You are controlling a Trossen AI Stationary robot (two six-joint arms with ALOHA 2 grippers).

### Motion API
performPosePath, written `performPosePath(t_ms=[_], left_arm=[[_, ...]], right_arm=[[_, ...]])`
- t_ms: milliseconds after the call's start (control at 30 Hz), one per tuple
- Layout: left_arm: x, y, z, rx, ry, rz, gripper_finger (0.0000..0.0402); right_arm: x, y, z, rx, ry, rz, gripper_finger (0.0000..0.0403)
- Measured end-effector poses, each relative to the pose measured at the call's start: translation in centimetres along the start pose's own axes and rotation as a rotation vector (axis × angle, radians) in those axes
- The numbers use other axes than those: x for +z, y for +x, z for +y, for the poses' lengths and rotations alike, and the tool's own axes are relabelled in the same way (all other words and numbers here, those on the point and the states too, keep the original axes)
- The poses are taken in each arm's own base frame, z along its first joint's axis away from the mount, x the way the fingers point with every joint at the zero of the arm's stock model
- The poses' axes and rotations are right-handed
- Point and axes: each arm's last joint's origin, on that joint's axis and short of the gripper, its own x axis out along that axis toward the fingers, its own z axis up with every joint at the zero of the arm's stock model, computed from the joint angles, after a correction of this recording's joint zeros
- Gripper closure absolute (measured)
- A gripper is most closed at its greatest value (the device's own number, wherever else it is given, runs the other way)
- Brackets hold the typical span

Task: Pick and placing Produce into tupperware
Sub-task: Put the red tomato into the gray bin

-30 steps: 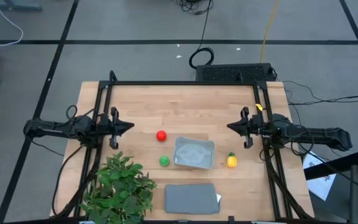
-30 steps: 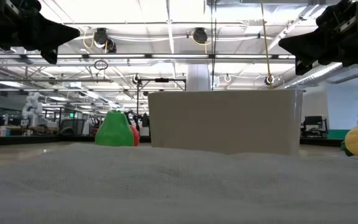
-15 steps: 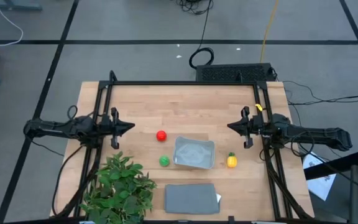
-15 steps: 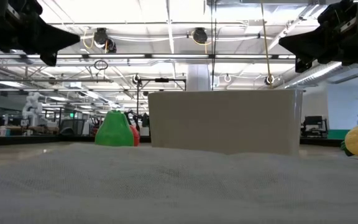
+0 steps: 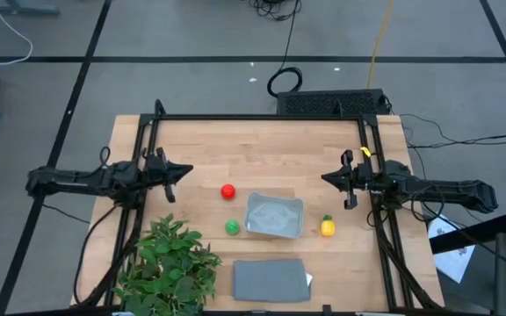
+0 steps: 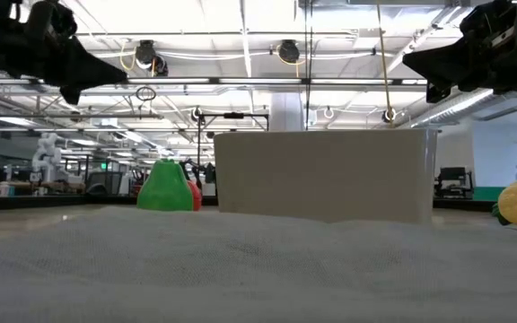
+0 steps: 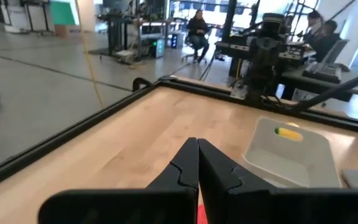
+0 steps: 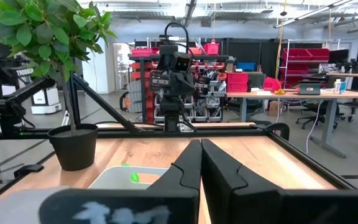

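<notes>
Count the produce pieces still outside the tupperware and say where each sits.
3, all on the table outside the tupperware: red piece off its far-left corner, green piece beside its left wall, yellow piece just right of it. None looks hidden.

Leafy potted plant (image 5: pixel 169 263) at table (image 5: pixel 262 149) corner w/ flat grey rectangle (image 5: pixel 269 279) beside — near edge.

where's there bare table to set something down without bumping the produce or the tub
The far strip of the table, between the two grippers and beyond the red piece, is bare wood. Crowded: the near half, where the green piece, tupperware and yellow piece line up, with the plant and grey rectangle nearer.
</notes>
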Motion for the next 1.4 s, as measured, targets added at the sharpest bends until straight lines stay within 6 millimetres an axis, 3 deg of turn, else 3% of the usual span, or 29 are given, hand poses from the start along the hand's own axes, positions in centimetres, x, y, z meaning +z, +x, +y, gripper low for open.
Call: performPosePath(t_ms=[267, 600, 1067, 1400], left_arm=[[2.8, 2.3, 0.0, -0.013, 0.070, 0.156, 0.0401], [5.8, 7.0, 0.6, -0.121, 0.108, 0.305, 0.0401], [8.1, 13.8, 2.1, -0.271, 0.081, 0.463, 0.0401], [8.8, 16.6, 2.1, -0.285, 0.109, 0.689, 0.0401]], right_arm=[[0.0, 0.0, 0.0, 0.000, -0.017, 0.000, 0.0403], [0.1, 0.0, 0.0, 0.000, -0.052, -0.005, 0.0403], [0.1, 0.0, 0.0, -0.001, -0.094, -0.007, 0.0403], [0.0, 0.0, 0.0, -0.001, -0.067, -0.001, 0.0403]])
